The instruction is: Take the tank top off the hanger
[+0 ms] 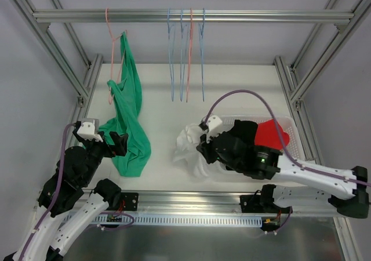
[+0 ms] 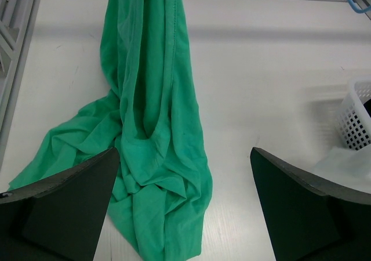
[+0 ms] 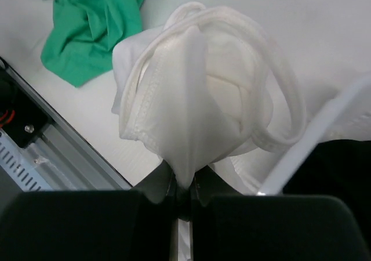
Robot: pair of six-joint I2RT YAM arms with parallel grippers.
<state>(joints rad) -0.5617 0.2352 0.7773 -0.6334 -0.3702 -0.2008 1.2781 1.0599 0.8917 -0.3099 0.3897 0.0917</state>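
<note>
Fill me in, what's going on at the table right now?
The green tank top is still hooked on the pink hanger at the rail, with its lower end pooled on the table. The left gripper is open and faces that pooled end without gripping it. The right gripper is shut on a bunched white garment beside the basket.

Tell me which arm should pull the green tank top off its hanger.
Left. The left end effector is open beside the green tank top on the pink hanger; the right end effector is shut on a white garment.
</note>
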